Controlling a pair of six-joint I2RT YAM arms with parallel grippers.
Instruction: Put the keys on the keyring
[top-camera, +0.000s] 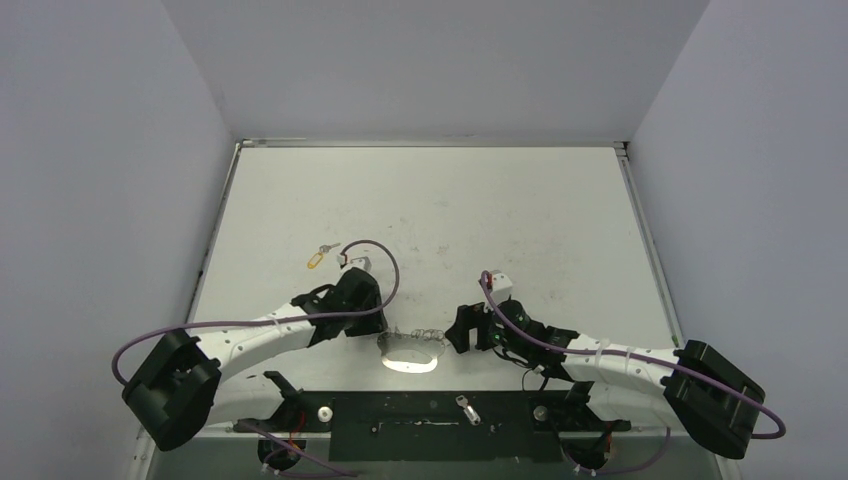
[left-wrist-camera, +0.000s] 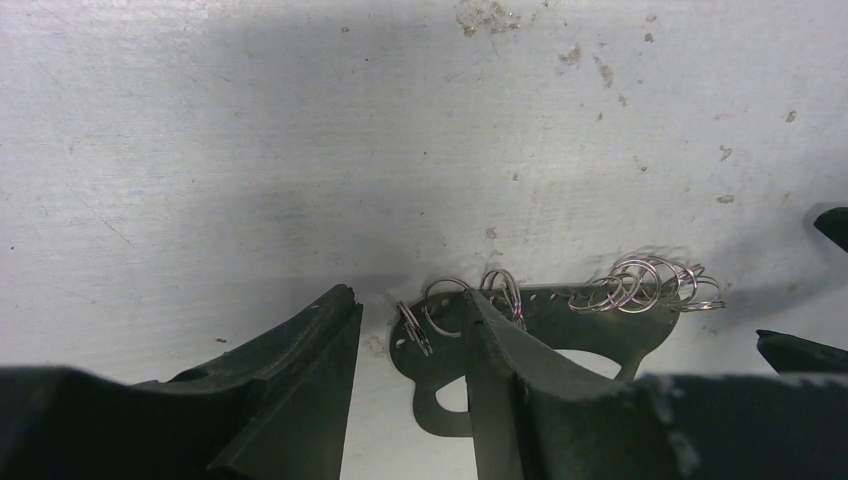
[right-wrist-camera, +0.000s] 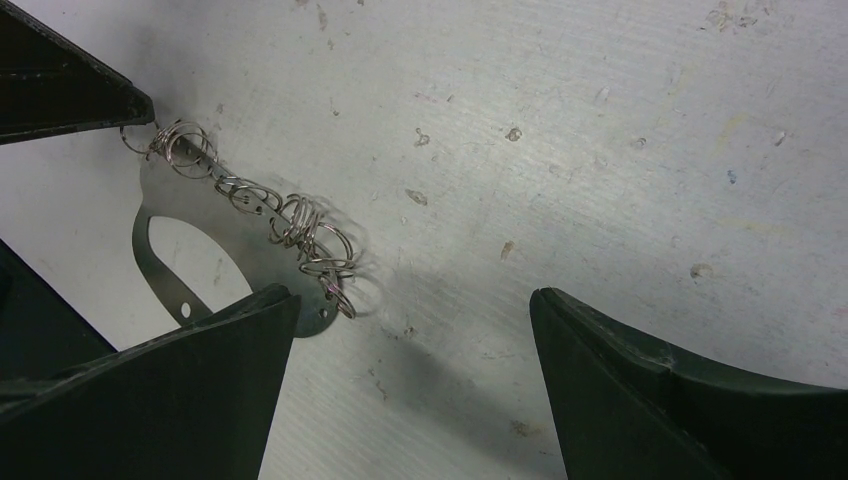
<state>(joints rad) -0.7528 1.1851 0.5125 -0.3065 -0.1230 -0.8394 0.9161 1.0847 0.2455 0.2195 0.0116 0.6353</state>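
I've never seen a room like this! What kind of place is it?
Probably a robot lab's test booth: plain grey walls box in a scuffed white table, a left arm and a right arm are mounted at its near edge, and a keyring lies between them.

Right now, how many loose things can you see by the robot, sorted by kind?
Small silver metal keys: 2 (yellow-tagged key; what looks like a plain key on the black base bar)
Large flat silver-grey metal keyring with small rings: 1
Total: 3
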